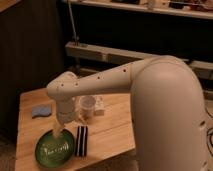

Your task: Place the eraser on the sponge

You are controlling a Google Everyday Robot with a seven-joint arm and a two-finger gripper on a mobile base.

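Eraser lies flat on the wooden table near its front edge. It sits just right of the green plate, with its length running from near to far. It is not on the sponge, which rests well apart at the far left of the table.

The gripper hangs over the plate's far rim, just left of the eraser. Its fingers are spread and nothing is between them.

By this layout, the step in hand looks like the reach for the eraser. To do it well, the gripper should move right until it is centred over the block. The fingers should go across the narrow width at mid-length, so the block lifts level. The descent should stay clear of the plate's rim.

The sponge looks shorter than the eraser, so the set-down probably needs careful centring, low and flat.
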